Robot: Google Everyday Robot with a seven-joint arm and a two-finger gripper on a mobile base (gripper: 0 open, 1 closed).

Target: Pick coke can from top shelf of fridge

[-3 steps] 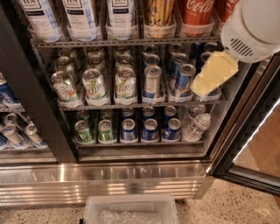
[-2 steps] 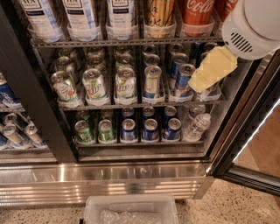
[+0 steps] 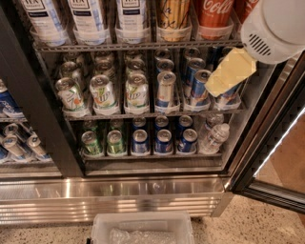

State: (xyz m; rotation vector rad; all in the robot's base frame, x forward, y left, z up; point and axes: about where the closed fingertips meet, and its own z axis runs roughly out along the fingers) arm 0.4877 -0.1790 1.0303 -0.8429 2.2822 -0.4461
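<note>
The hand (image 3: pixel 220 82) has hardly moved since a second ago. It now hangs in front of the middle rack, just under the top shelf (image 3: pixel 143 46). Whether it is wide or narrow I cannot tell. The coke can (image 3: pixel 215 12) stands upright in a clear cup holder (image 3: pixel 214 32), which keeps it steady, beside the gold can (image 3: pixel 172 14) inside the fridge (image 3: pixel 28 119). Probably the hand must rise more to reach it.
</note>
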